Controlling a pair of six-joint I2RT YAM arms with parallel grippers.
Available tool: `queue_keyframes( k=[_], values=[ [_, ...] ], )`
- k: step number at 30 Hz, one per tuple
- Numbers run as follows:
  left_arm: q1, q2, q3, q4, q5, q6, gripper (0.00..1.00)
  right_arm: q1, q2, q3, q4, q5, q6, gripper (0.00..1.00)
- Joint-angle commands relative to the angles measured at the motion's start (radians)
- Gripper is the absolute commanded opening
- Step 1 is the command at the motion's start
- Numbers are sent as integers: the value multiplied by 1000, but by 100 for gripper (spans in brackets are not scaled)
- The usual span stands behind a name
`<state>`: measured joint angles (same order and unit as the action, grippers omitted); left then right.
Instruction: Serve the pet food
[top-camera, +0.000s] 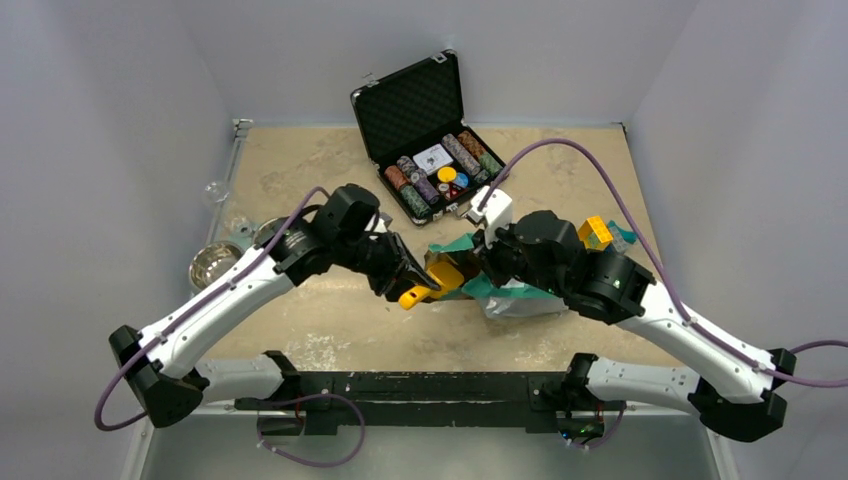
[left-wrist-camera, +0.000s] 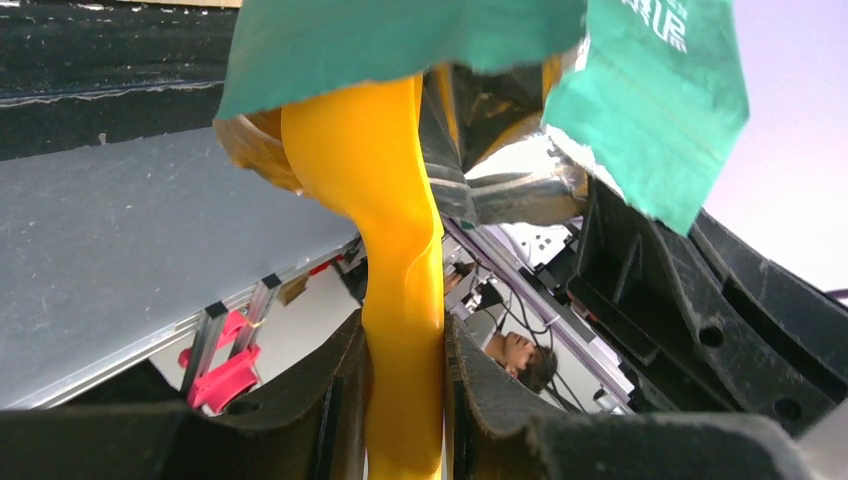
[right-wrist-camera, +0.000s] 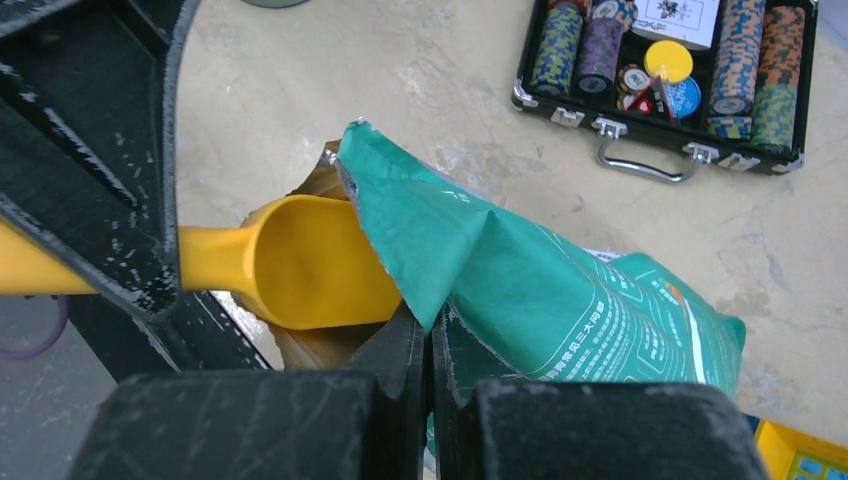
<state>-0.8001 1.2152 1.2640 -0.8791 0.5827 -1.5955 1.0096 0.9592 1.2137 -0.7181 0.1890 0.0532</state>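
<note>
A teal-green pouch (top-camera: 505, 293) is held up above the table's middle, its torn mouth facing left. It also shows in the right wrist view (right-wrist-camera: 560, 290) and the left wrist view (left-wrist-camera: 400, 45). My right gripper (right-wrist-camera: 430, 345) is shut on the pouch's torn edge and holds the mouth open. My left gripper (left-wrist-camera: 405, 350) is shut on the handle of a yellow scoop (left-wrist-camera: 395, 200), whose bowl (right-wrist-camera: 310, 265) reaches into the pouch mouth; the scoop also shows from above (top-camera: 425, 290). No kibble is visible; the pouch's inside is partly hidden. A steel bowl (top-camera: 212, 265) sits at the left.
An open black case (top-camera: 425, 135) of striped poker chips stands at the back middle. A yellow block (top-camera: 595, 232) lies behind the right arm. A second metal dish (top-camera: 268, 230) and clear glassware (top-camera: 215, 190) sit by the left wall.
</note>
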Motion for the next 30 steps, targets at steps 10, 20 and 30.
queue_keyframes(
  k=[10,20,30],
  values=[
    [33,-96,-113,55,-10,-65,0,38,-18,74,292,-185,-16,0],
    [-27,247,-96,579,125,-61,0,41,-129,81,170,-132,34,0],
    [-73,688,-158,984,130,-155,0,34,-196,-51,170,97,73,0]
  ],
)
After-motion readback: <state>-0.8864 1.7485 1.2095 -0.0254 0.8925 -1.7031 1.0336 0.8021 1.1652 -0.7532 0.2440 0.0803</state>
